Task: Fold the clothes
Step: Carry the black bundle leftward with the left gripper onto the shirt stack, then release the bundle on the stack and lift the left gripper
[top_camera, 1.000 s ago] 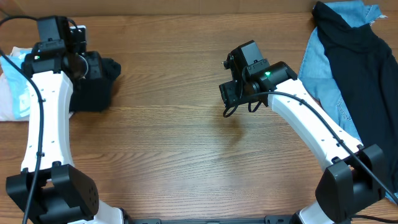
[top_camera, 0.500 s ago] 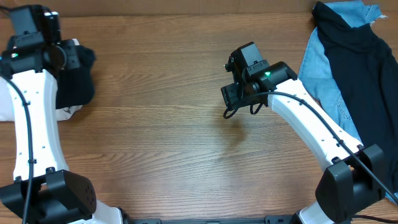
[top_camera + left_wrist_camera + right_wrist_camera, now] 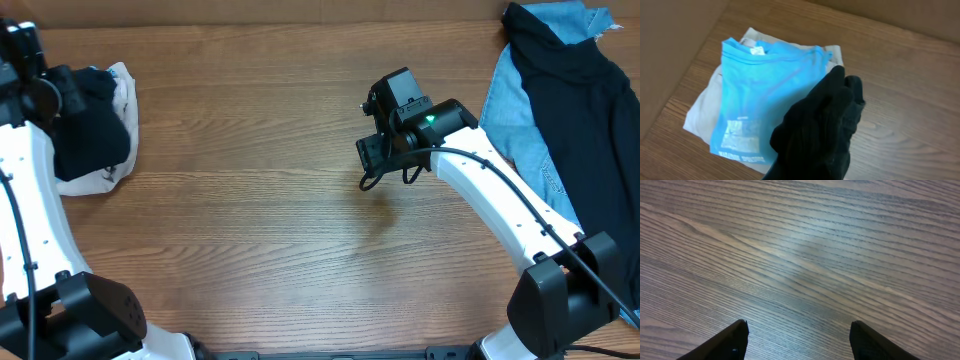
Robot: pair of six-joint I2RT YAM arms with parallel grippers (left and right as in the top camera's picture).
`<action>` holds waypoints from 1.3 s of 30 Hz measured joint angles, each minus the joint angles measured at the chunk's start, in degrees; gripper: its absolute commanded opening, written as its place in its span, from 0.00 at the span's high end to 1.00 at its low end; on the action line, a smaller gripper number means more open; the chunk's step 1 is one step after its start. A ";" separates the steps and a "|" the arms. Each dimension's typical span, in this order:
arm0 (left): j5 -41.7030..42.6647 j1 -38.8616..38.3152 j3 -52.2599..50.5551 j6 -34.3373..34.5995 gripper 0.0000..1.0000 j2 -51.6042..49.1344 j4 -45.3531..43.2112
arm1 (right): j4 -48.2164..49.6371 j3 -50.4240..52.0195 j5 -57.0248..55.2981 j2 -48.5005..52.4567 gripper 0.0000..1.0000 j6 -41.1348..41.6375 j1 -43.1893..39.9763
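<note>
Black T-shirt (image 3: 95, 135), gathered into a compact bundle, hangs above the far left edge of the table (image 3: 260, 230) in the overhead view. The left gripper (image 3: 70, 92) is clamped on its upper end, above a pale garment (image 3: 118, 90). The right gripper (image 3: 372, 155) hangs over bare wood mid-table, and at the far right a dark garment (image 3: 590, 130) lies draped across a blue denim piece (image 3: 510, 110). From the left wrist, the black T-shirt (image 3: 815, 130) dangles below the camera and overlaps the near corner of a folded light-blue tee (image 3: 765, 85), which is stacked on a cream garment (image 3: 702, 107); the fingers themselves are out of frame. The step appears to be setting the folded shirt onto this pile, and doing it well likely means centring the bundle over the tee, lowering until its weight rests there, and only then letting go, so the folds do not spring open or slide off the edge. The tee carries a block of white print (image 3: 737, 142) and a small white neck label (image 3: 757, 50), both too blurred to read; no logo shows on the black cloth. The right wrist shows the right gripper (image 3: 802, 340) with its jaws apart and holding nothing, only wood grain between them.
</note>
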State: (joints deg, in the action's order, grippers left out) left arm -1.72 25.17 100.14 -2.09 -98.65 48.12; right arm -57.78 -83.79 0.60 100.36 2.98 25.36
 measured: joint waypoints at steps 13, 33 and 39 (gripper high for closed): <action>2.23 7.98 0.59 1.99 0.91 -12.26 -7.10 | -1.40 0.00 0.00 0.00 0.31 0.02 0.00; -2.58 11.65 1.01 7.30 0.00 -18.58 -11.45 | -2.05 0.00 0.02 0.00 0.31 0.24 0.02; -4.11 12.48 6.08 9.09 0.00 -18.60 -6.10 | -1.36 0.00 0.00 0.00 0.32 0.26 0.00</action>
State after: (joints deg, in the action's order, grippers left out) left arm -5.82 37.65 106.21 7.01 -117.25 42.02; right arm -59.13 -83.79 0.60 100.36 3.25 25.36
